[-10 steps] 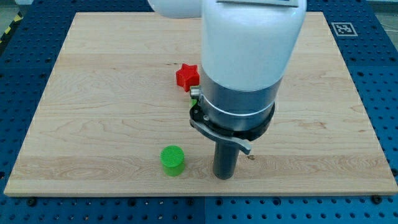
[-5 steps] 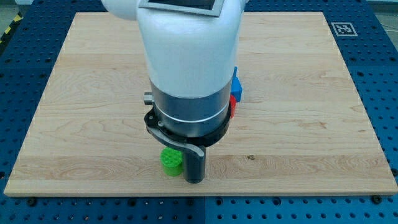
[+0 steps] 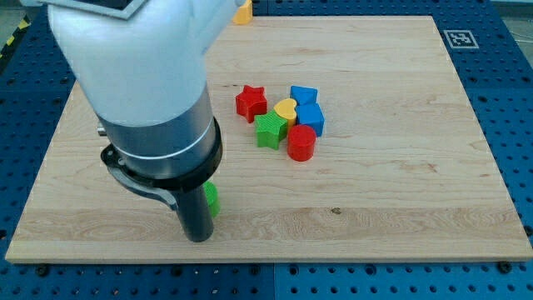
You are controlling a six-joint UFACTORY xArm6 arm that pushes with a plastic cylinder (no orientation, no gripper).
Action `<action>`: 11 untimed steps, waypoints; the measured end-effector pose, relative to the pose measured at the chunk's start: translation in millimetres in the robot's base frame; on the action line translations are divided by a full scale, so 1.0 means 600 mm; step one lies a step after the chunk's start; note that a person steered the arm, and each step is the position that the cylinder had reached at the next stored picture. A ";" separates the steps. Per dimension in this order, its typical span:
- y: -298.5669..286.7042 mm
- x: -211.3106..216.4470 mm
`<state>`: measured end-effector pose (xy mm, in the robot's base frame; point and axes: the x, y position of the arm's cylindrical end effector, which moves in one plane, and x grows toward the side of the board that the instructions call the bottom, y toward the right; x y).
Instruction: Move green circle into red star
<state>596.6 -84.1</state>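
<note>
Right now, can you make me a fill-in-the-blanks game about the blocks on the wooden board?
1. The red star sits at the view's ___ end of the cluster.
2. My tip touches the ___ circle, mostly hidden behind the rod.
3. The yellow block is shaped like a ___.
4. The red cylinder lies just below the ___ cube.

Missing words: left, green, heart, blue

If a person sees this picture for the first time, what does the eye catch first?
The big white and grey arm fills the view's left. My tip stands near the board's bottom edge, almost hiding the green circle just right of it. A tight cluster with the red star sits near the centre.
</note>
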 end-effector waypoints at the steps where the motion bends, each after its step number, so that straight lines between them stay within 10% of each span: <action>1: 0.000 -0.014; 11: 0.009 -0.125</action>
<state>521.4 -78.8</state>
